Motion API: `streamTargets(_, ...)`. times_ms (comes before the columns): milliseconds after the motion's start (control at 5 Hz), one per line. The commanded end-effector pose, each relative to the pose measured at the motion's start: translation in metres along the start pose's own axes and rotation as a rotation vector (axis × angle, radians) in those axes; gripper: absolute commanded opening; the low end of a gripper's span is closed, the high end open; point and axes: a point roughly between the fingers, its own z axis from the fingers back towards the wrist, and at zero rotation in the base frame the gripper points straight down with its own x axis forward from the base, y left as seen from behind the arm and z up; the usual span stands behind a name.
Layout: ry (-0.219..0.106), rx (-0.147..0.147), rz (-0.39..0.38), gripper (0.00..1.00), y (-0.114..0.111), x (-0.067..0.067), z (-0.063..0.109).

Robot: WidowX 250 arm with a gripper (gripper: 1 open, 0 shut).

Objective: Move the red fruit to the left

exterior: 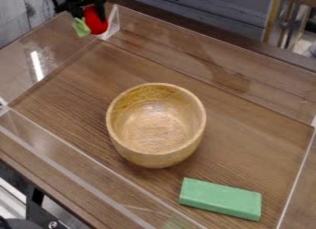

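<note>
Fingers [92, 8] nearly closed around the red fruit [94, 23].

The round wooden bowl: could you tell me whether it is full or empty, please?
Empty; the round wooden bowl's bare inner bottom shows.
</note>
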Motion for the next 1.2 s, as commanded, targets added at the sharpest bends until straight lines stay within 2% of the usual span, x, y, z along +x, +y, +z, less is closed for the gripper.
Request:
streamTargets(0,-0.107,-0.01,0.037,0.0,-0.011,0.014,0.036)
streamTargets(600,-0.132,0.065,0.043,0.0,-0.005,0.006,-0.005)
streamTargets(800,-0.131,0.087,0.042,1.0,-0.005,0.004,-0.012)
streamTargets(1000,-0.122,0.099,0.044,1.0,-0.004,0.005,-0.012)
